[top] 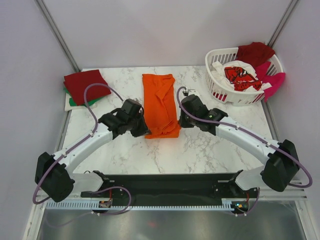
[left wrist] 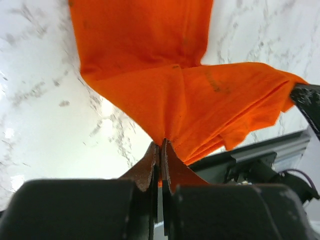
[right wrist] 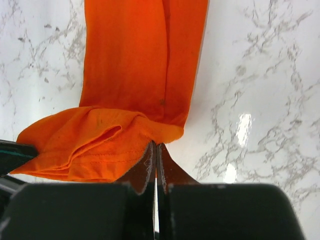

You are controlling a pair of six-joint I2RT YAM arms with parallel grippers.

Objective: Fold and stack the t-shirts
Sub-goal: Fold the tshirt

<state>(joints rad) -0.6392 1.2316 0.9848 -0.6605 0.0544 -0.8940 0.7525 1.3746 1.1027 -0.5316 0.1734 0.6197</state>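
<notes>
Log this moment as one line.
step: folding orange shirt; left end effector: shut on shirt; right end effector: shut on shirt; folded pile: far left; basket: far right

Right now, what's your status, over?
Both shut: left claw, right claw, pinching near end of orange shirt. Near end bunched. Well aside: basket, folded red shirt.

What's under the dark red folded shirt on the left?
A green edge peeks out beneath the dark red shirt, with white cloth below it. The rest of both is covered.
</notes>
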